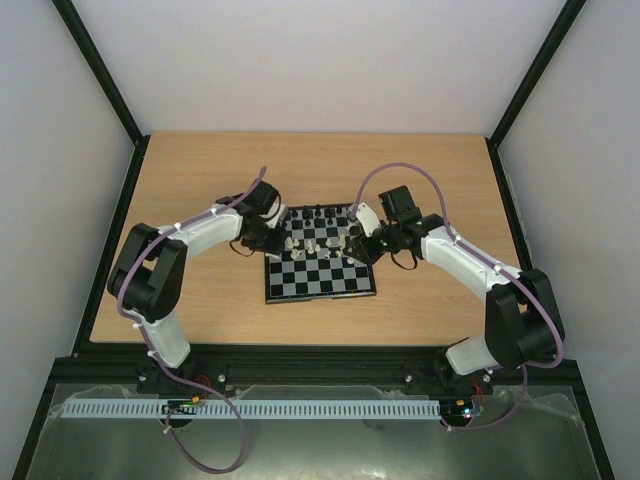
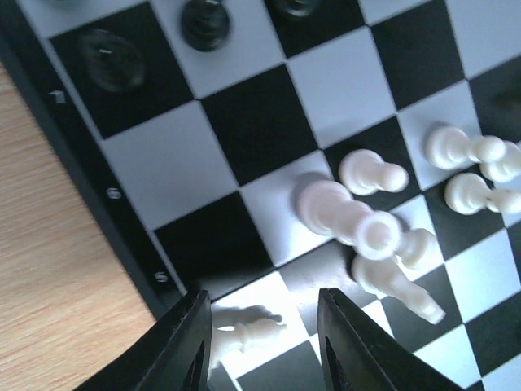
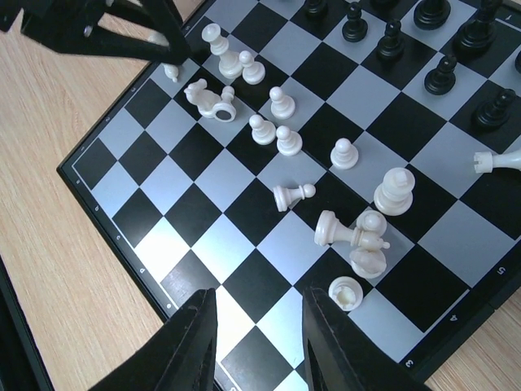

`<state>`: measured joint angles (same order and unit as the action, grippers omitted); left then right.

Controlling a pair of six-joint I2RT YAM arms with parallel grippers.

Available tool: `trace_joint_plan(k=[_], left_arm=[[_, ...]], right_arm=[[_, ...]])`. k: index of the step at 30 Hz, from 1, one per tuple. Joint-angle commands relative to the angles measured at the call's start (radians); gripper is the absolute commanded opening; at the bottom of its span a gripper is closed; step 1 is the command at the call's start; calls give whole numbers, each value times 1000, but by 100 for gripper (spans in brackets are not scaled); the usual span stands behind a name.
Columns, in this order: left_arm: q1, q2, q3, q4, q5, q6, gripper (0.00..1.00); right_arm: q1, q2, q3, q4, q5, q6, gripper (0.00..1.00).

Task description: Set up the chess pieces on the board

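There is one board (image 3: pixel 175 175), and it lies on one table (image 1: pixel 420 170). On the board I count about sixteen cream-white pieces (image 3: pixel 343 153). A few of them lie against each other near the board's right edge, so the exact number is not sure. About ten of them stand upright and about six lie on their side. Of the black pieces (image 3: pixel 444 73) I count about nine in the right wrist view, all upright, along the board's far edge. The picture cuts this row, so I cannot tell their full number. There are two arms, the left arm (image 1: pixel 200 235) and the right arm (image 1: pixel 455 255).
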<state>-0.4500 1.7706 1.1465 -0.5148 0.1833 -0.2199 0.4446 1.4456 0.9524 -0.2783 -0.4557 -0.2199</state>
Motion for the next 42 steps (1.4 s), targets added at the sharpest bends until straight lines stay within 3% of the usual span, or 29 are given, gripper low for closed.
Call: trace_joint_plan(k=[1,20,26,31,42], left_arm=[[-34,10,25,-48,-17,30,37],[-42,-64,-44,-15,-22,56,43],[-30,-160,-84,-7,-243,-44,47],[-17,-242,-120,-18,-283,-91,44],[-18,-189,-124,-106,-225,-85,39]], right_arm=[[-3,-9,-8,2,-15,1,31],[-3,13,-7,-1,-26,5,32],[-3,9,-10,-1,-21,4,32],[-3,17,-9,0,-29,4,33],[-2,21,-8,-4,-26,2,33]])
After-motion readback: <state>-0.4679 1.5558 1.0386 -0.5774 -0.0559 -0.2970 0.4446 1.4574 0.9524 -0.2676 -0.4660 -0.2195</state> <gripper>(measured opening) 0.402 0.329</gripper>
